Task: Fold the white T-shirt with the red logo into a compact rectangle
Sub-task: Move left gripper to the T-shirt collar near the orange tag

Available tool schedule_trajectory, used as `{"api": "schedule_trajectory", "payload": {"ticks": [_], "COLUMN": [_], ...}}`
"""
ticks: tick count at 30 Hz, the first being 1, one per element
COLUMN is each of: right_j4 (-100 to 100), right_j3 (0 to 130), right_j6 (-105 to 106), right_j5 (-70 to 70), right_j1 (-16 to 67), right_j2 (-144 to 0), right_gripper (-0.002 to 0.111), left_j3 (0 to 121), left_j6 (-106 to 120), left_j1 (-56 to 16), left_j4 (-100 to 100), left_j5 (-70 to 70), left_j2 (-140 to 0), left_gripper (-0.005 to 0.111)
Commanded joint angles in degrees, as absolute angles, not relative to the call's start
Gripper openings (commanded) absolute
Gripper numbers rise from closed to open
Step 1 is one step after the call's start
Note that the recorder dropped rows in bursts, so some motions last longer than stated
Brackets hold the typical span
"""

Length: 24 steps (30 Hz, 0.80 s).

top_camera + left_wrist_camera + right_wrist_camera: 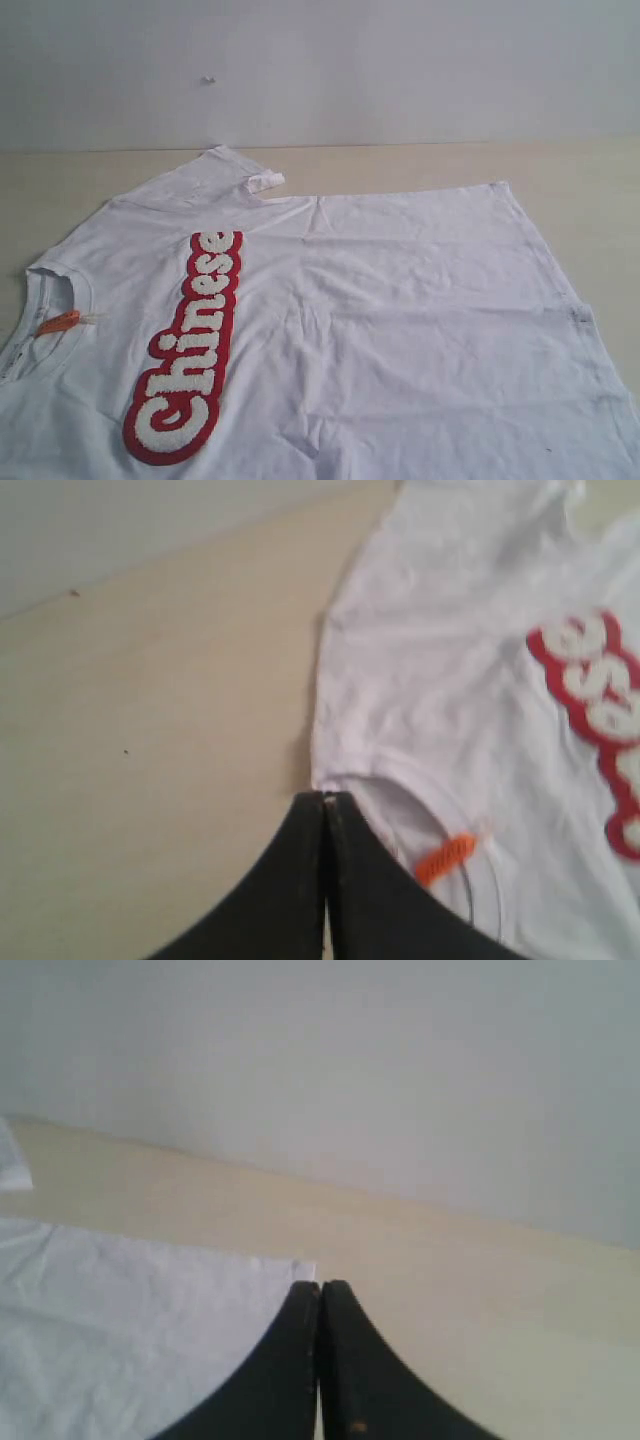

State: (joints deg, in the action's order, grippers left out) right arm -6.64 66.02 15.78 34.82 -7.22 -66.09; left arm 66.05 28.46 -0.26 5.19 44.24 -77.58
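Smooth beige table (60,185), creased white T-shirt (400,300), fuzzy red logo (190,360)

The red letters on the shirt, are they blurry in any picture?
Exterior view: the red logo reads clearly under soft, even light, no glare. Left wrist view: the logo is fuzzy, and the dark left gripper is sharp. Right wrist view: no letters, only a hazy corner of the white T-shirt.
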Motion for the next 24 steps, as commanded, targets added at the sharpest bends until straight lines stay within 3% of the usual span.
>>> {"api": "schedule_trajectory", "payload": {"ticks": [1,9,14,16,18,22,24], "right_j4": [-7.1,-9.29,-9.72,-9.21,-9.36,-9.07,-9.4], "right_j3": [66.38,65.8,64.94,64.94,64.94,64.94,64.94], "right_j6": [27.54,55.53,66.22,66.33,66.33,66.33,66.33], "right_j5": [38.55,48.67,51.68,51.68,51.68,51.68,51.44], "right_j1": [-7.07,-6.98,-5.84,-5.29,-5.29,-5.29,-5.29], "right_j2": [-73.69,-81.6,-83.46,-84.28,-84.85,-85.6,-85.6], "right_gripper": [0.0,0.001,0.012,0.016,0.02,0.023,0.023], "left_j3": [66.31,61.54,56.82,55.18,53.7,50.98,50.55], "left_j6": [46.68,79.08,88.47,88.47,88.47,89.94,93.0], "left_j1": [-0.09,-0.09,-0.09,-0.09,-0.09,-0.09,-0.09], "left_j4": [6.35,6.4,1.42,1.3,1.55,2.06,2.21], "left_j5": [53.37,61.59,56.88,52.91,48.91,40.93,39.77], "left_j2": [-83.14,-87.32,-88.49,-88.89,-89.27,-90.47,-91.02], "left_gripper": [0.0,0.0,0.004,0.017,0.038,0.101,0.105]}}
